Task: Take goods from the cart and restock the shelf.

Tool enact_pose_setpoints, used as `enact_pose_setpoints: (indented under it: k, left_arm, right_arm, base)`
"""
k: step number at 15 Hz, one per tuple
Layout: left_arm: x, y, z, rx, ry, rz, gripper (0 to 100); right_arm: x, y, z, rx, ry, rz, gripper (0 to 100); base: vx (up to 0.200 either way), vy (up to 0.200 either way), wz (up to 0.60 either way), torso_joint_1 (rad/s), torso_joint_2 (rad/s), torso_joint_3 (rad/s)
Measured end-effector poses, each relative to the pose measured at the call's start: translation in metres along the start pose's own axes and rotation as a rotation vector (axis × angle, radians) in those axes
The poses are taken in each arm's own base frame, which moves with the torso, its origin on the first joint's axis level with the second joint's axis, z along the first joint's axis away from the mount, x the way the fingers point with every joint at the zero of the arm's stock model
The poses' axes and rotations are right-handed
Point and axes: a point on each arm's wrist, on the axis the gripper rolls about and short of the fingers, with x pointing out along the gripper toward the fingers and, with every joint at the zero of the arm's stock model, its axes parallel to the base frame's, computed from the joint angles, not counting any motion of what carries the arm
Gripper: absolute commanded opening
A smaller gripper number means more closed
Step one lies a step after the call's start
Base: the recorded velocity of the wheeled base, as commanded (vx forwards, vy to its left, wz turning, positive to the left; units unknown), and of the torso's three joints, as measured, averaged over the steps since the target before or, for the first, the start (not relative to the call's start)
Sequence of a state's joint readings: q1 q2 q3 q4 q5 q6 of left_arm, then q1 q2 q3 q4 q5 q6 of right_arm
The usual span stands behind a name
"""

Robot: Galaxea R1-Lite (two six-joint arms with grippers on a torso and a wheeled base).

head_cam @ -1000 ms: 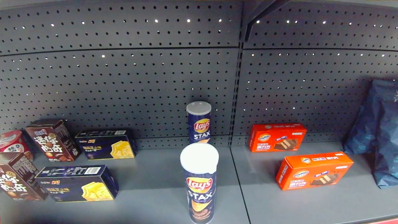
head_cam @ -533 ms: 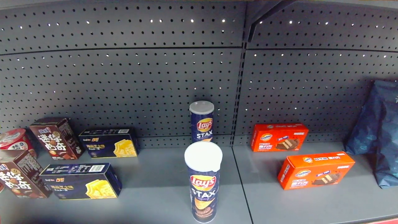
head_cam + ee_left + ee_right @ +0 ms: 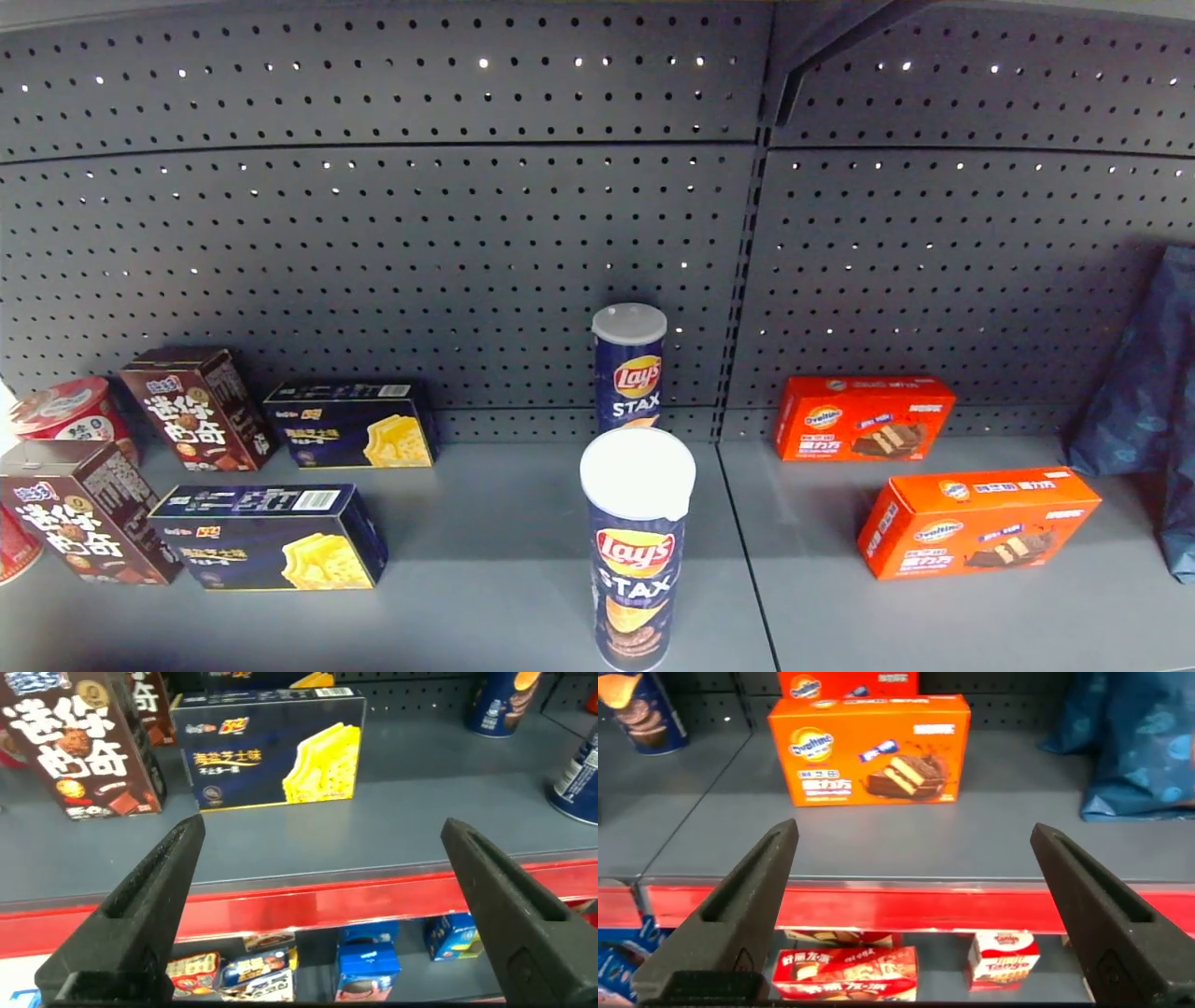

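Shelf point(image 3: 485, 569) part-stocked, cans point(image 3: 638, 551) and boxes point(image 3: 976, 518) set, gaps left; left gripper point(image 3: 322, 833) and right gripper point(image 3: 913, 831) both spread wide, empty; next cart fetch seems due.

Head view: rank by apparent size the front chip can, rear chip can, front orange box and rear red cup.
1. The front chip can and front orange box look about alike, so they are not ranked.
2. The rear chip can is farther back, with its base hidden.
3. The rear red cup is partly hidden.
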State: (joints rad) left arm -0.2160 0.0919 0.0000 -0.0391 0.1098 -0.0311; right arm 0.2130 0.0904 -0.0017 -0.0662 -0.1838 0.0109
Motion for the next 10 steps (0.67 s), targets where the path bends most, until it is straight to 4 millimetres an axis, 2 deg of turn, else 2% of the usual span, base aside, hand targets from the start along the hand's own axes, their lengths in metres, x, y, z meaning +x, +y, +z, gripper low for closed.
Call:
enact_pose_setpoints:
  k: [2,3,10]
  left_arm:
    - [0.0000,0.0000,0.0000,0.001,0.000,-0.001,100]
    - [0.0000,0.0000,0.0000,0.001,0.000,0.000,100]
    - [0.0000,0.0000,0.0000,0.000,0.000,0.000,100]
  right_arm:
    - [0.0000,0.0000,0.0000,0.000,0.000,0.000,100]
    - [0.0000,0.0000,0.0000,0.000,0.000,0.001,100]
    - [0.0000,0.0000,0.0000,-0.002,0.000,0.001,100]
  base:
    - [0.000,0.000,0.00,0.000,0.00,0.000]
    - [-0.200,0.000,0.00,0.002,0.00,0.002]
    - [0.000,0.000,0.00,0.000,0.00,0.000]
